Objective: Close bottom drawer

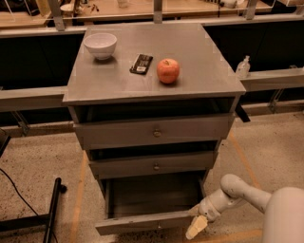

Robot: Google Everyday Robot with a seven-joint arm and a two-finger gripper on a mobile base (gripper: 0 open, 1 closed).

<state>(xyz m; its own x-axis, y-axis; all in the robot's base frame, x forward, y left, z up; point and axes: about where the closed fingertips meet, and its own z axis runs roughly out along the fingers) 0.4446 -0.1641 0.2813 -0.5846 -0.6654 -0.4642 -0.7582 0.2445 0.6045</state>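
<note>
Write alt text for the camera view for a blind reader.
The bottom drawer of a grey three-drawer cabinet stands pulled open, with the robot's gripper at the right end of its front panel. On the cabinet top sit a white bowl, a dark packet and a red apple.

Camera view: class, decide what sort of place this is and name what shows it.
Probably a robotics lab or workshop: wooden workbenches behind, a speckled floor with orange tape lines, and a robot arm whose hand sits at the front corner of the open bottom drawer of the grey cabinet.
</note>
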